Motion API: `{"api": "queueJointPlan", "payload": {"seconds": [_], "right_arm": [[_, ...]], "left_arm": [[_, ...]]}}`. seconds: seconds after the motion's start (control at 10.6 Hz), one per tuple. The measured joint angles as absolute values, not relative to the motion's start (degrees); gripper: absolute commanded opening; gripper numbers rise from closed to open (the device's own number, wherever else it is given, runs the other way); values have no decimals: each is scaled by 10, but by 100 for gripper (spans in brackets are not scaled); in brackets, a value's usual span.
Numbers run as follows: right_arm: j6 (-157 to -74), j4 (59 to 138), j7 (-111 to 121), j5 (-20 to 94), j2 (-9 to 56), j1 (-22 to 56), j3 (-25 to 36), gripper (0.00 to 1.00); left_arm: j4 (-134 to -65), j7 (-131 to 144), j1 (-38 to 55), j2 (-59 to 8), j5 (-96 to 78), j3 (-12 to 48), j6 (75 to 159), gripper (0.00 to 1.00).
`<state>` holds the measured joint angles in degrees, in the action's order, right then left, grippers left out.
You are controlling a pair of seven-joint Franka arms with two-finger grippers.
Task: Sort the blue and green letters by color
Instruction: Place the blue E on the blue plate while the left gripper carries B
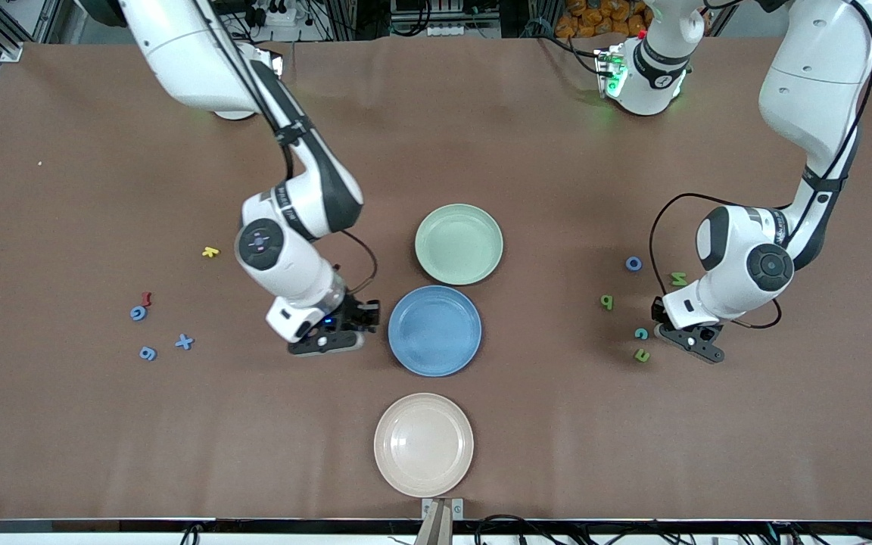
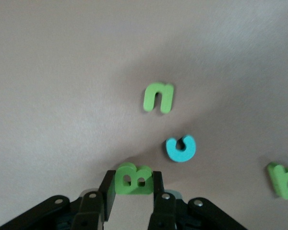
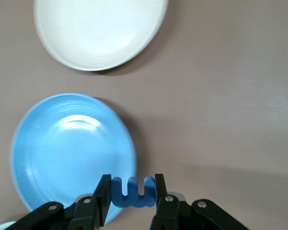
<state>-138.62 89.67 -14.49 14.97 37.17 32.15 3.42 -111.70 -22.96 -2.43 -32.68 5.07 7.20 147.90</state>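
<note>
Right wrist view: blue letter [image 3: 133,192] between pincer [image 3: 133,191] fingers.

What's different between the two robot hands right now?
The left hand grips a green letter B among green letters near the left arm's end of the table; the right hand grips a blue letter beside the blue plate. Both are shut on one letter.

green letter [image 2: 284,180] cut off at frame edge
</note>
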Motion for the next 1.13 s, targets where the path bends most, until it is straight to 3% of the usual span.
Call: {"api": "queueJointPlan", "payload": {"seconds": [0.28, 0.38, 0.47, 0.75, 1.13], "right_arm": [[-1428, 875, -181, 162, 403, 378, 37, 30], [-1456, 871, -191, 164, 413, 393, 37, 57], [-1475, 868, -204, 166, 420, 406, 37, 100], [-1486, 865, -219, 166, 428, 412, 41, 100], [-1465, 864, -215, 166, 425, 396, 50, 100]], "left_arm": [[-1100, -192, -2, -285, 51, 96, 1412, 0], [-1090, -145, 4, -272, 51, 117, 1375, 0], [-1082, -90, 10, -262, 51, 146, 1344, 0], [-1077, 64, 37, -255, 51, 203, 1321, 0], [-1071, 296, 142, -261, 51, 225, 1320, 0]]}}
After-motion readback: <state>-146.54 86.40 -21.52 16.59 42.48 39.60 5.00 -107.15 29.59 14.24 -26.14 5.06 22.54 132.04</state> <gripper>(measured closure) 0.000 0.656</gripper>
